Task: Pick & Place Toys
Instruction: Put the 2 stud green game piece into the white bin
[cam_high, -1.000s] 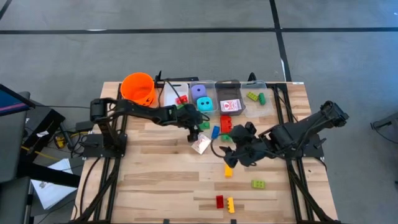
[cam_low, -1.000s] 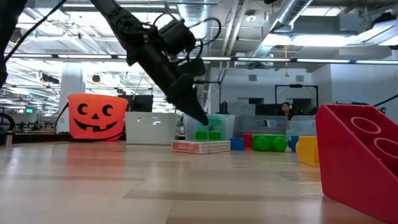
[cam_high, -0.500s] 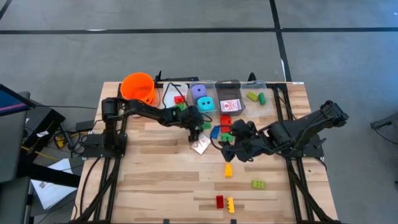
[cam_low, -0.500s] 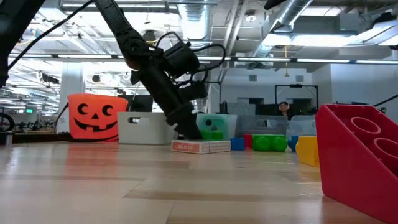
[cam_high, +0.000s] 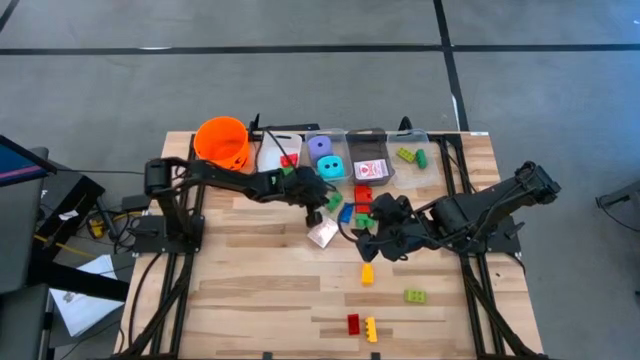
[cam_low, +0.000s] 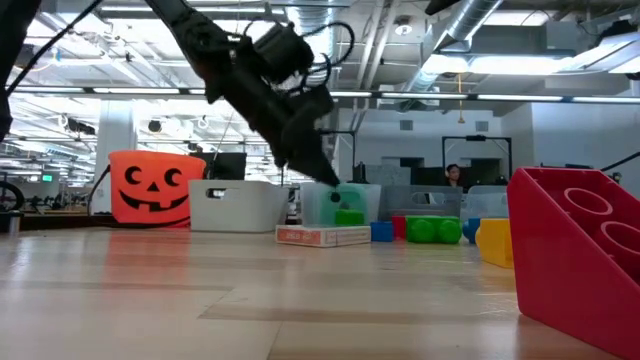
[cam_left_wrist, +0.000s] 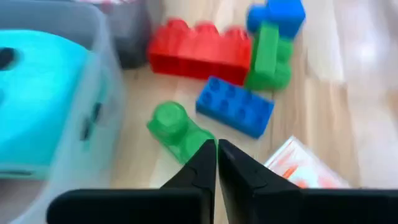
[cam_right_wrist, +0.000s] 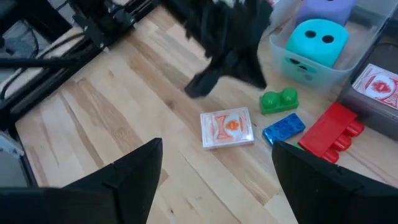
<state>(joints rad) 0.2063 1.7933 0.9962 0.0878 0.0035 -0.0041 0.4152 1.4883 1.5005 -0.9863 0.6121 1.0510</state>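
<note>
My left gripper (cam_left_wrist: 216, 163) is shut with nothing in it. It hangs above the table (cam_high: 250, 290), slanting down, just short of a green brick (cam_left_wrist: 177, 127) and above a red-and-white card box (cam_high: 323, 233). Both lie flat on the wood. Beside them lie a blue brick (cam_left_wrist: 235, 107) and a red brick (cam_left_wrist: 199, 51). A teal die (cam_right_wrist: 317, 38) sits in a clear bin. My right gripper (cam_high: 372, 240) is open and held high to the right of this cluster, looking down on it.
An orange bucket (cam_high: 222, 142) and a row of clear bins (cam_high: 365, 170) stand along the far edge. Loose bricks lie nearer: yellow (cam_high: 367, 272), green (cam_high: 416, 296), red (cam_high: 353, 323) and another yellow (cam_high: 372, 329). Bare wood spreads at the near left.
My left gripper dipped down to the table beside the card box, then rose again to about its earlier height. The green brick near the gripper has shifted and turned; the card box and the other bricks lie where they were.
</note>
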